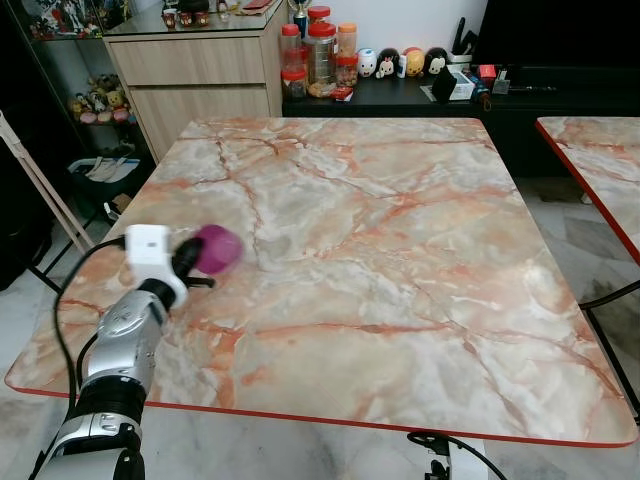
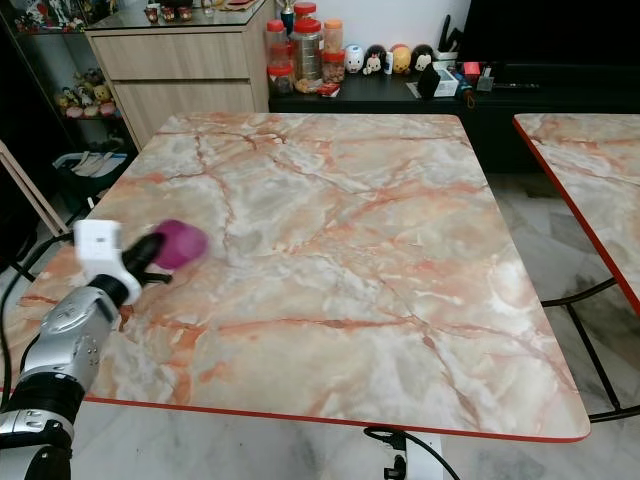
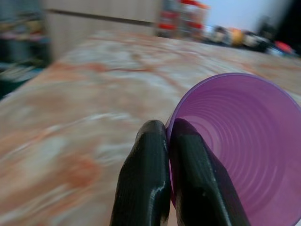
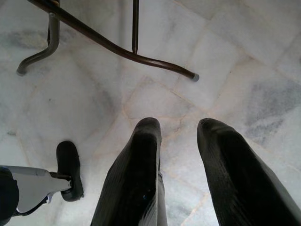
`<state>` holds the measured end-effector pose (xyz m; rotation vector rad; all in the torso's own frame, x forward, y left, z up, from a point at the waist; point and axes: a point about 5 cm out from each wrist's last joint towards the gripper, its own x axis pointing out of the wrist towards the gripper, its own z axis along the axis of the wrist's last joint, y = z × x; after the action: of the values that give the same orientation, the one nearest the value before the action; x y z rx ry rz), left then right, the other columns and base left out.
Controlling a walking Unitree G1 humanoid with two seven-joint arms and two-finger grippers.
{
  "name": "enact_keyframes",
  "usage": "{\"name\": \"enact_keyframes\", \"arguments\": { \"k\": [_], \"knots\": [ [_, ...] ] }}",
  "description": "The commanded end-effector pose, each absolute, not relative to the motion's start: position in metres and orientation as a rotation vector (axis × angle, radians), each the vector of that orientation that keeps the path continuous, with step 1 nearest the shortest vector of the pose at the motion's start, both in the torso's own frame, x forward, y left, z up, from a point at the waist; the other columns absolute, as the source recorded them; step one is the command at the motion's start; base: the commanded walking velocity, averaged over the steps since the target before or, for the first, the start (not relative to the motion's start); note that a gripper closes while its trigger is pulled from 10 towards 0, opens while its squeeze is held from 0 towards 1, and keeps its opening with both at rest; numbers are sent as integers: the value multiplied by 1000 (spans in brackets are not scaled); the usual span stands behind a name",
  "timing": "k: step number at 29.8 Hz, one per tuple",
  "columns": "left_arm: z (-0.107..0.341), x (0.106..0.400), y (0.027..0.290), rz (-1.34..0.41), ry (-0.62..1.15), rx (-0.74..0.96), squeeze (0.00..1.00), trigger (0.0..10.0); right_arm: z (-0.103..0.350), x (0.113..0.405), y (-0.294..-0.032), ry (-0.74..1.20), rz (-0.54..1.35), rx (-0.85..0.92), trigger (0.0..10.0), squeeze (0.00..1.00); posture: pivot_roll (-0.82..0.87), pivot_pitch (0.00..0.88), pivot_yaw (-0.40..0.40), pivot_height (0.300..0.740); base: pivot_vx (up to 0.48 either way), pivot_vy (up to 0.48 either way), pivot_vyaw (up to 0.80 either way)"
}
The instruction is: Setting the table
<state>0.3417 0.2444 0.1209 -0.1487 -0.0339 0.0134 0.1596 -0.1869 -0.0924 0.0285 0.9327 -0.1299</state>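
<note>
A purple plastic cup point(image 1: 218, 249) hangs above the left part of the marble table point(image 1: 400, 250), blurred by motion. My left gripper point(image 1: 190, 258) is shut on its rim; in the left wrist view the two black fingers point(image 3: 155, 183) pinch the cup's wall point(image 3: 244, 150), one finger inside the cup and one outside. My right gripper point(image 4: 178, 141) hangs low beside the table with its fingers apart, nothing between them, and the tiled floor below it.
A second marble table point(image 1: 600, 170) stands to the right across a gap. Behind are a wooden sideboard point(image 1: 200, 70) and a dark low cabinet point(image 1: 420, 95) with jars and figurines. Metal table legs point(image 4: 113, 44) cross the floor near my right gripper.
</note>
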Motion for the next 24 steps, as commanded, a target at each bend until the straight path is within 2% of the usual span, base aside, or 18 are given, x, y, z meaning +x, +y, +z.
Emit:
{"name": "enact_keyframes", "arguments": {
  "k": [1, 10, 18, 22, 23, 24],
  "knots": [
    [105, 333, 250, 100, -12, -174, 0, 10000, -91, 162, -186, 914, -144, 46, 10000, 0, 46, 0, 17, 740, 0, 0, 0],
    [71, 311, 253, 257, 24, -194, 0, 10000, -88, 167, -188, 872, -163, 61, 10000, 0, 41, 0, 14, 740, 0, 0, 0],
    [81, 313, 260, 299, -42, -192, 0, 10000, -86, 169, -192, 855, -174, 55, 10000, 0, 41, 0, 8, 740, 0, 0, 0],
    [96, 312, 279, 380, -116, -194, 0, 10000, -86, 170, -193, 850, -179, 55, 10000, 0, 40, 0, 11, 740, 0, 0, 0],
    [106, 306, 304, 472, -160, -185, 0, 10000, -86, 170, -193, 848, -182, 56, 10000, 0, 42, 0, 11, 740, 0, 0, 0],
    [109, 303, 312, 501, -172, -182, 0, 10000, -86, 170, -193, 848, -182, 56, 10000, 0, 43, 0, 10, 740, 0, 0, 0]
  ]
}}
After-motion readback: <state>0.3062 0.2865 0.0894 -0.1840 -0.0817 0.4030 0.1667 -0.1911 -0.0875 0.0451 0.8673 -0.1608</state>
